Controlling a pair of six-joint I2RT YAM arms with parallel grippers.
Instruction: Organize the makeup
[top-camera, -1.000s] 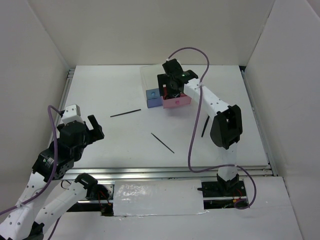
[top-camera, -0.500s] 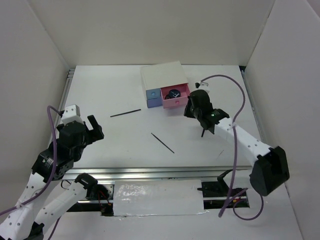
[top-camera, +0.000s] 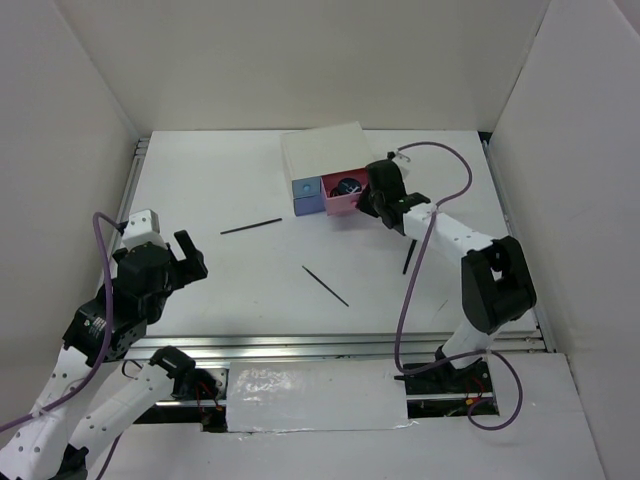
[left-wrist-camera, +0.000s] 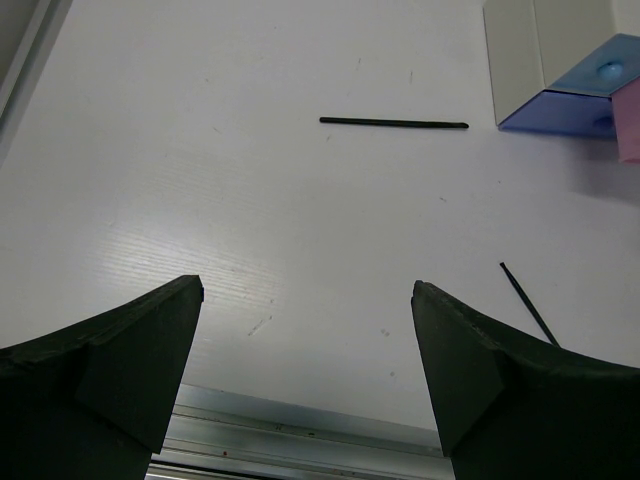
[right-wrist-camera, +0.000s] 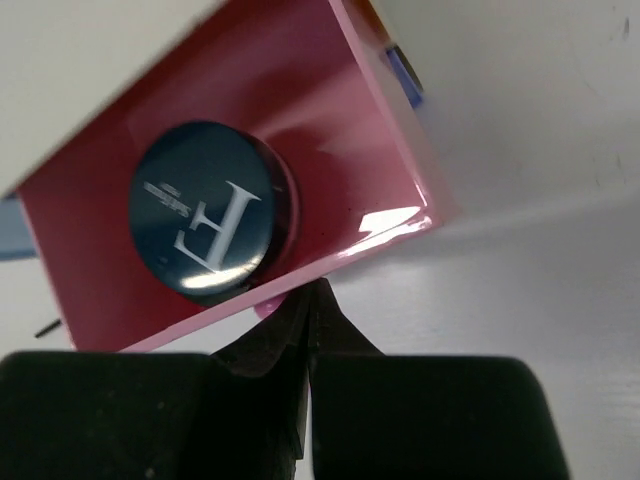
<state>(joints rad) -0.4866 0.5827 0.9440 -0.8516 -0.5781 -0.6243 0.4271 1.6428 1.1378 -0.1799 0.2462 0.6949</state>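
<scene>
A round black compact (right-wrist-camera: 205, 222) with a white F lies in the open pink drawer (right-wrist-camera: 375, 140) of the white box (top-camera: 325, 150). My right gripper (right-wrist-camera: 312, 290) is shut, its tips touching the drawer's front edge beside a small pink knob (right-wrist-camera: 262, 308). In the top view the right gripper (top-camera: 368, 200) sits at the drawer's right front corner, by the compact (top-camera: 347, 186). Three thin black sticks lie on the table: one at the left (top-camera: 251, 227), one in the middle (top-camera: 326, 286), one at the right (top-camera: 409, 257). My left gripper (top-camera: 190, 258) hangs open over the near left table, holding nothing.
The blue drawer (top-camera: 306, 196) is shut beside the pink one. The left wrist view shows the left stick (left-wrist-camera: 394, 123), the middle stick's end (left-wrist-camera: 528, 305), the box corner (left-wrist-camera: 520, 50) and the table's metal front rail (left-wrist-camera: 300, 435). White walls enclose the table.
The right gripper was open above the pink drawer, drew back toward the right front and shut, and now rests shut against the drawer's front. The left arm has not moved.
</scene>
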